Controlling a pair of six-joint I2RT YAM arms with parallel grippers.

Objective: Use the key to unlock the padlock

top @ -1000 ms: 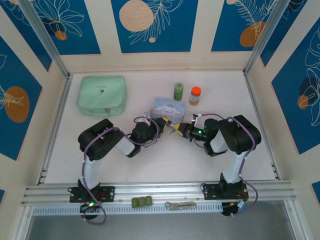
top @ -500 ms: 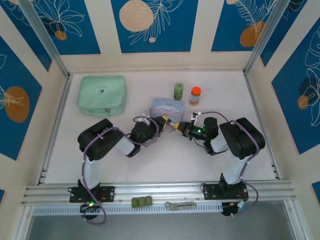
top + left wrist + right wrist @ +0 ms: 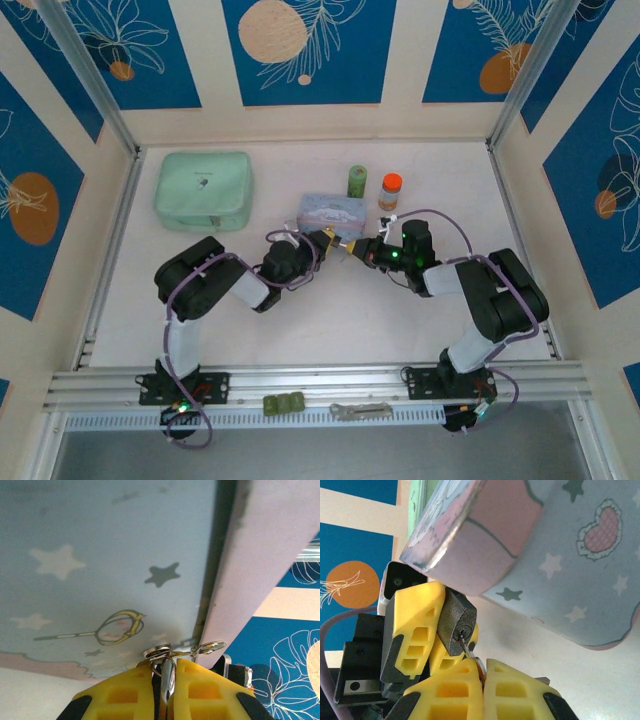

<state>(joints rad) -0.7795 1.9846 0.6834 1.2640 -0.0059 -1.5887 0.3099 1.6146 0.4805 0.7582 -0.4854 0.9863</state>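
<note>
key [image 3: 468, 650] tip at padlock [image 3: 455, 622] keyhole, beside blue tin [image 3: 570, 570]

— What sort of place is it?
— A robotics lab test cell, not a home; the left arm [image 3: 198, 283] and the right arm [image 3: 497, 290] are bolted side by side to an aluminium rail [image 3: 320, 382] at the near edge of a white table [image 3: 340, 320].
— And around it?
— An aluminium post [image 3: 90, 75] frames the corner; the walls carry a printed blue panel [image 3: 350, 70] with leaves and orange discs; a mint pouch [image 3: 204, 190], a pale blue tin [image 3: 332, 210], a green jar [image 3: 357, 182] and an orange-capped bottle [image 3: 390, 190] sit on the tabletop, a mixed lot.
</note>
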